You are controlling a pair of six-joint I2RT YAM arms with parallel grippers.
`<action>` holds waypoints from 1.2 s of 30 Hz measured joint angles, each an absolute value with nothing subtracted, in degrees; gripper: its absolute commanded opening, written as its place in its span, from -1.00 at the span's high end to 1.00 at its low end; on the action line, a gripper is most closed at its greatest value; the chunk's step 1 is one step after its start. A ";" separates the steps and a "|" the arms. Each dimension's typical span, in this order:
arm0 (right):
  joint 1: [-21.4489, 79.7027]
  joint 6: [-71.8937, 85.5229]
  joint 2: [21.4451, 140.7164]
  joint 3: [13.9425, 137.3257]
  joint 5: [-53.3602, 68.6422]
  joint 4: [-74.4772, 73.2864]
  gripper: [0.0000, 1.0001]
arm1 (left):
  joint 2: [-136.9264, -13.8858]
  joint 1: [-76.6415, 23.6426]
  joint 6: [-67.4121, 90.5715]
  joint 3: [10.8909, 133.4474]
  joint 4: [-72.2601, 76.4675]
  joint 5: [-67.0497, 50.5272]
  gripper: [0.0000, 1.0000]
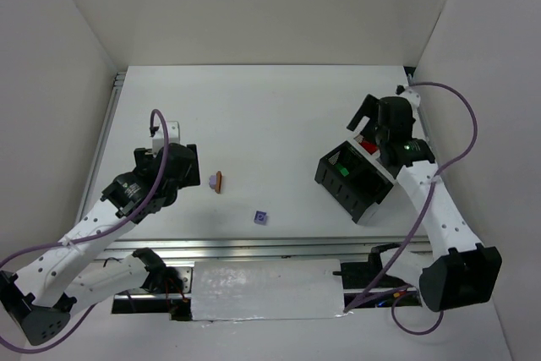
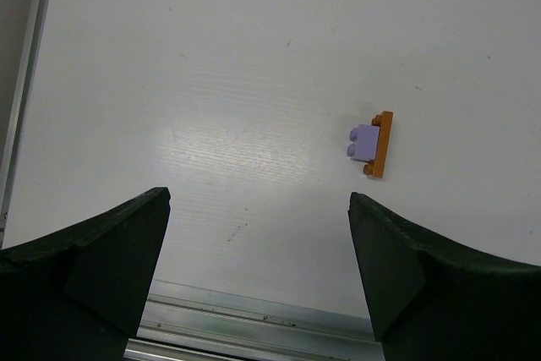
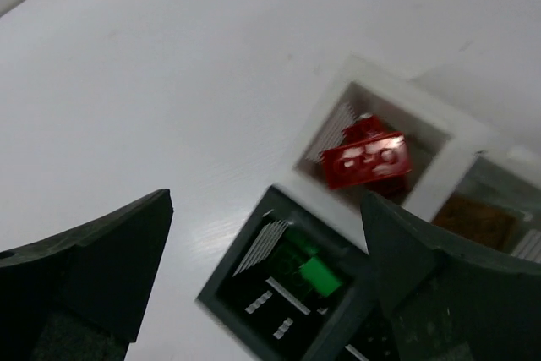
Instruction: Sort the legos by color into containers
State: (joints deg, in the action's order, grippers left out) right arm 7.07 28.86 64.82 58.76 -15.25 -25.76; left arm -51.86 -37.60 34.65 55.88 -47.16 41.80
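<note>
Two legos lie touching at the left of the smooth white table (image 1: 279, 116) — a pale lavender brick (image 2: 364, 142) with two round studs, its side against a thin brown-orange plate (image 2: 380, 144). The left gripper (image 2: 258, 281) hangs just beside them, its matte black wedge-shaped jaws spread wide and holding nothing. Nearer the middle a small purple brick (image 1: 260, 217) sits alone. At the right stands the block of containers (image 1: 372, 200), square open-top cells, black outside. A glossy red brick (image 3: 365, 158), blurred, shows in a white-walled cell; a green brick (image 3: 319, 276) lies in the black cell beside it. The right gripper (image 3: 266, 209) hovers above these cells — jaws wide apart, empty.
</note>
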 measured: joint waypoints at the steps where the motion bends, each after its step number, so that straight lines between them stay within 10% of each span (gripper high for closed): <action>1: 8.71 28.86 63.94 58.72 -14.22 -25.76 -0.99 | -51.86 -37.19 34.72 55.88 -47.22 41.82 -0.99; 15: 54.63 34.61 77.78 57.01 -15.31 -27.05 -0.85 | -48.01 -26.33 35.90 55.88 -46.98 40.84 -0.99; 36: 68.27 54.00 98.35 57.74 -24.51 -25.78 -0.64 | -48.97 -26.06 33.04 55.09 -44.88 35.90 -0.99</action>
